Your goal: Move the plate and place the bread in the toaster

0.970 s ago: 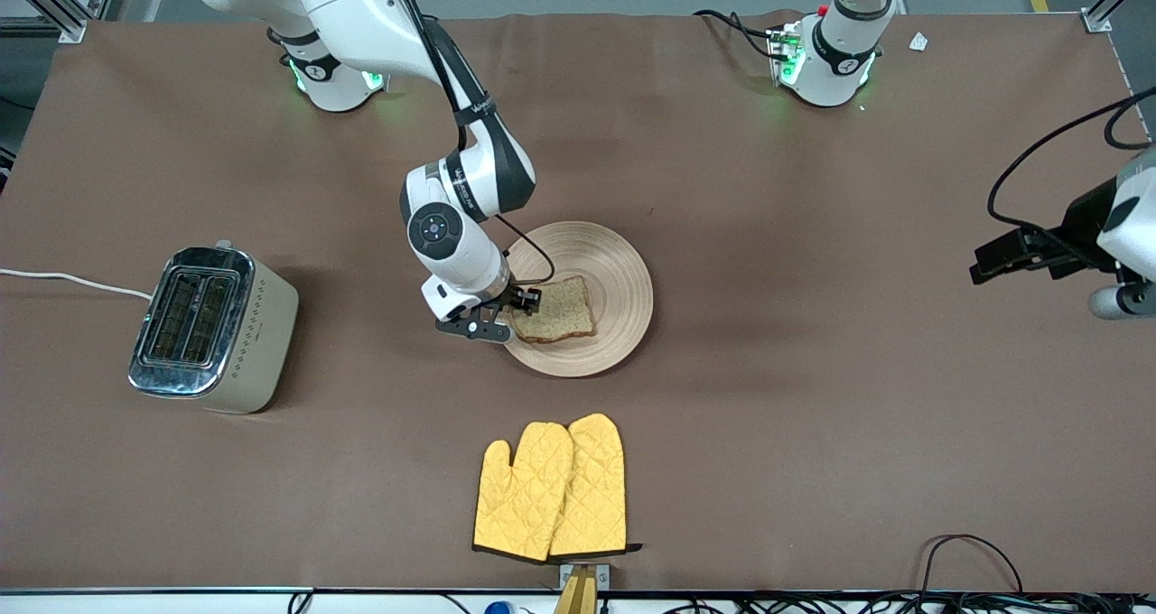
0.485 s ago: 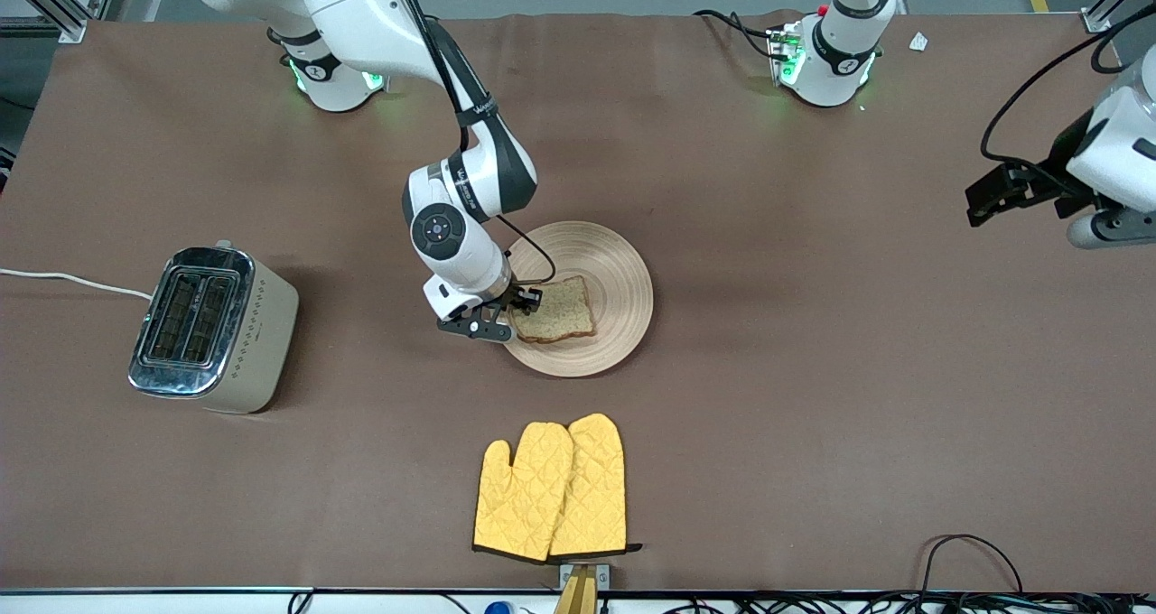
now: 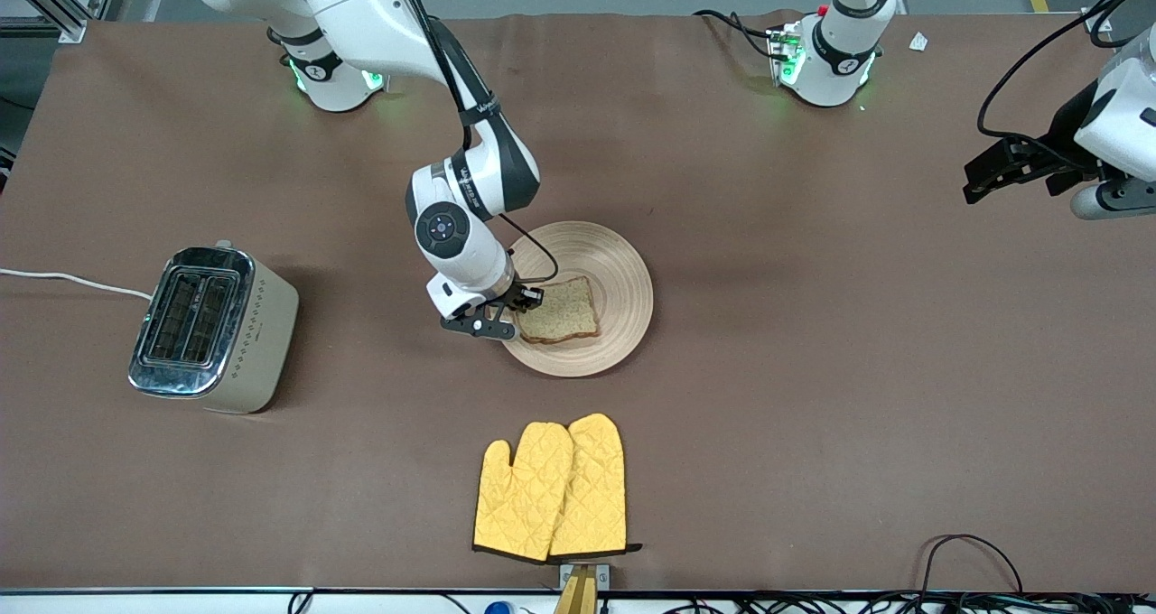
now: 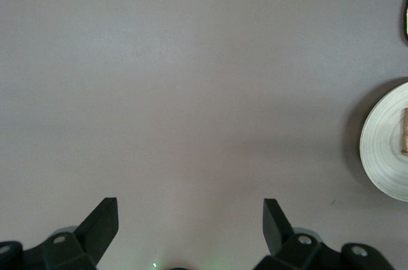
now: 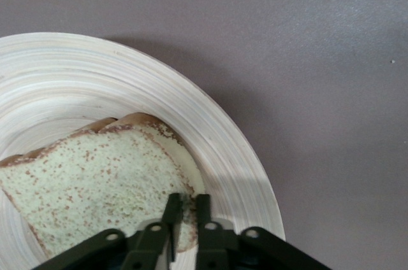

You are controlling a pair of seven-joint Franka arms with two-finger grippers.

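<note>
The right gripper (image 3: 517, 314) is down at the wooden plate (image 3: 623, 262), its two fingers (image 5: 172, 209) pinched close together on the edge of the slice of brown bread (image 3: 560, 310). In the right wrist view the slice (image 5: 95, 181) shows between the narrow fingers, over the pale ringed plate (image 5: 236, 155). The plate sits near the middle of the brown tabletop (image 3: 813, 397), and the bread is over the part of it nearer the front camera and toward the right arm's end.

The cream two-slot toaster (image 3: 214, 329) stands well apart from the plate, close to the table edge at the right arm's end, its chrome top up and a white cord (image 3: 72, 280) running off that edge.

A pair of yellow oven mitts (image 3: 551, 490) lies close to the table edge nearest the front camera, nearer that camera than the plate.

The left gripper (image 4: 191, 225) hangs over bare tabletop near the edge at the left arm's end, fingers (image 4: 102, 219) spread wide and holding nothing; that arm is still moving, away from the front camera.
</note>
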